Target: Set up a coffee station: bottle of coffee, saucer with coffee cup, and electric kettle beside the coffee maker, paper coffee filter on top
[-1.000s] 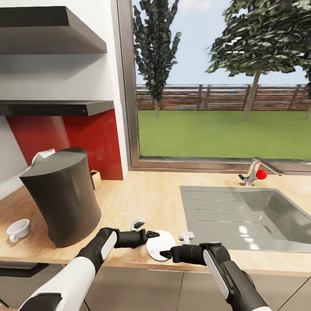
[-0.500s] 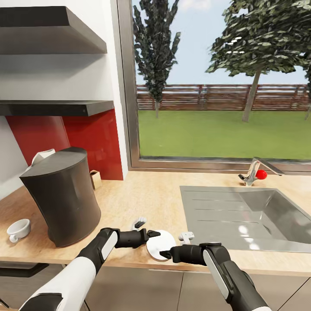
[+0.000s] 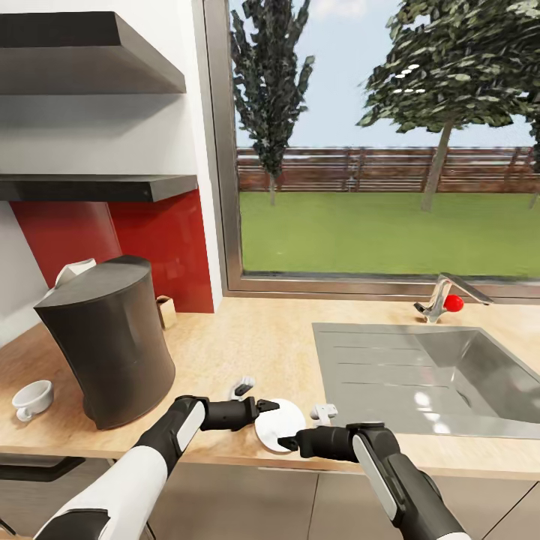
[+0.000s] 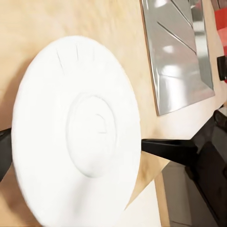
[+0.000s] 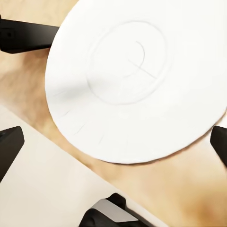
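The white saucer (image 3: pixel 279 424) lies flat at the front edge of the kitchen countertop (image 3: pixel 255 337). My left gripper (image 3: pixel 255 397) is open, one fingertip touching the saucer's left rim. My right gripper (image 3: pixel 306 427) is open and straddles the saucer's near right side. The dark grey coffee maker (image 3: pixel 109 345) stands at the left, with the white paper coffee filter (image 3: pixel 75 270) at its top rear. The coffee cup (image 3: pixel 31 398) sits on the counter left of the machine. The electric kettle is out of view. I cannot identify the bottle of coffee.
A steel sink (image 3: pixel 427 375) with a tap (image 3: pixel 442 300) takes up the counter's right side. A small tan object (image 3: pixel 165 310) peeks from behind the coffee maker. The thin black kitchen shelf (image 3: pixel 112 187) and a thicker board (image 3: pixel 90 64) hang at upper left.
My right gripper has stayed in place at the saucer's near rim. Everything else stays put.
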